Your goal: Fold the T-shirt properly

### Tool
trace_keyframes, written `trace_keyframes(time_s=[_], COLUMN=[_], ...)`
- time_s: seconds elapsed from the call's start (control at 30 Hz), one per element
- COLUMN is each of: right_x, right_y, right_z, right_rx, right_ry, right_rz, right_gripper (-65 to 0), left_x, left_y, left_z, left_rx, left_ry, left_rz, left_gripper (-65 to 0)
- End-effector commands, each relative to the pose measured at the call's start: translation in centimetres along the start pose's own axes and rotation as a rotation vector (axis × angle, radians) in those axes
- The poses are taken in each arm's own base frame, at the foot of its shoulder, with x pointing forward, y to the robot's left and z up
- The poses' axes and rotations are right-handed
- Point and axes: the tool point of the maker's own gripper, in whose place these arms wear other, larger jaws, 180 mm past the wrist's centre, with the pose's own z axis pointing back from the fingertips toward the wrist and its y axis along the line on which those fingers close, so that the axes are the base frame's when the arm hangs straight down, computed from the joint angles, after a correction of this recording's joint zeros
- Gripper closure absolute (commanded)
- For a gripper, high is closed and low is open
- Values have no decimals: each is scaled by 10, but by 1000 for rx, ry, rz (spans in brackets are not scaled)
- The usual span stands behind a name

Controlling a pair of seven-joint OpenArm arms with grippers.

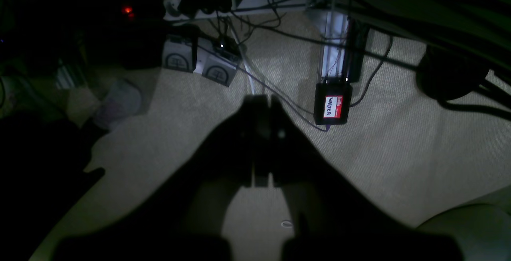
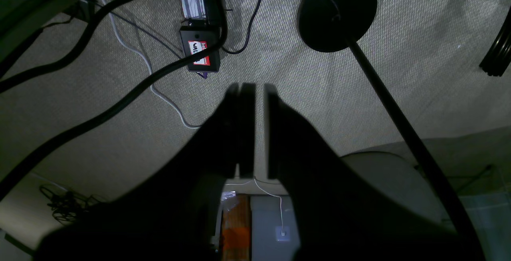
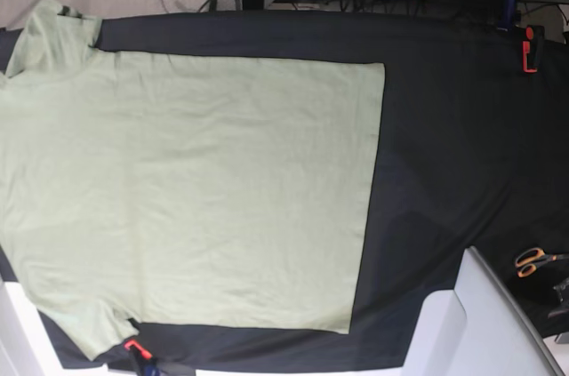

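While the black-clothed counter (image 3: 444, 127) fills my base view, the pale green T-shirt (image 3: 187, 189) lies spread flat across its left and middle, unfolded. Both arms hang off the counter, over carpet. My left gripper (image 1: 264, 100) has fingers pressed together, empty; my right gripper (image 2: 259, 89) shows a narrow gap, empty.

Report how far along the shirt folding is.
Done: the T-shirt lies spread flat on the black table cloth, with no fold made. In hand: nothing; the left claw is shut and the right claw nearly shut, both empty and pointing at the carpet. Left: all the folding.
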Motion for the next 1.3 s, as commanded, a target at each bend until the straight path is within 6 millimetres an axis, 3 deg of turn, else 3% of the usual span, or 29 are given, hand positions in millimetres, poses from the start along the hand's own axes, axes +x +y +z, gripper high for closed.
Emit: trace_keyframes(time_s=[0.0,0.23,0.3,0.4,0.53,0.63,0.77,0.9,1.1,1.2,1.27], right_x=[-2,-6,-11,-12,-7,-23,-33,-35,-19,4,23], right_y=[-3,-5,-18,-30,-29,-27,-33,-67,-112,-134,-154], right_z=[0,0,2,5,8,8,21,53,118,155,184], right_rx=[-10,-13,-33,-52,-54,-51,-62,-140,-251,-315,-375], right_ry=[1,5,6,-26,-52,-14,-65,-133,-212,-315,-401], right_rz=[5,0,1,7,8,8,10,-101,-163,-196,-227], right_gripper=[-30,-27,-27,-27,-27,-27,-26,-26,-30,-35,-38], left_x=[-3,-5,-18,-12,-9,-11,-15,-9,13,41,69], left_y=[1,2,4,4,8,9,22,35,42,40,53], left_z=[1,2,5,10,12,15,34,61,104,130,155], left_rx=[4,6,9,9,12,14,29,39,32,27,60], left_ry=[-3,-2,14,-63,-83,-100,-158,-242,-364,-462,-557], left_rz=[-5,-3,-1,-6,-17,-16,-43,-83,-148,-153,-75], left_gripper=[0,0,0,0,0,0,0,0,0,0,0])
